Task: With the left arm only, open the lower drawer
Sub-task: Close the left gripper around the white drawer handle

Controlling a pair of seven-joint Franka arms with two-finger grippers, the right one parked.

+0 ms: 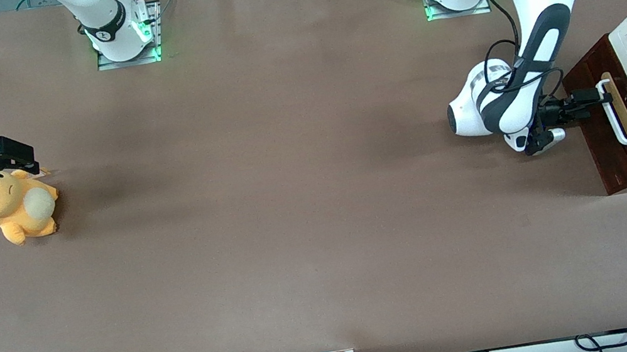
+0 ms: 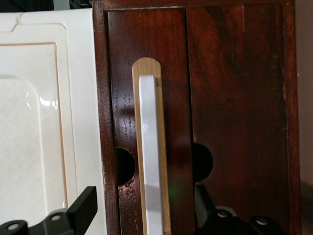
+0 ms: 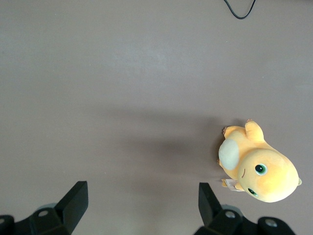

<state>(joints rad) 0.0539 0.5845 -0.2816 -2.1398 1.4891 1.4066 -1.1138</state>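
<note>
Claw of my glossy white left arm (image 1: 544, 29), a small black two-finger gripper (image 2: 146, 208), spread wide astride the white loop handle (image 2: 149, 156) on the dark reddish-brown wooden lower drawer (image 2: 234, 98); I close squarely, then pull straight outward.

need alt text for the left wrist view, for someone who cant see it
Close-up of a dark reddish-brown wooden drawer front whose white loop handle on a pale wood strip runs between the two open black fingers of the left arm's hand, which straddle the handle without visibly touching it. A glossy white cabinet top lies beside the drawer.
</note>
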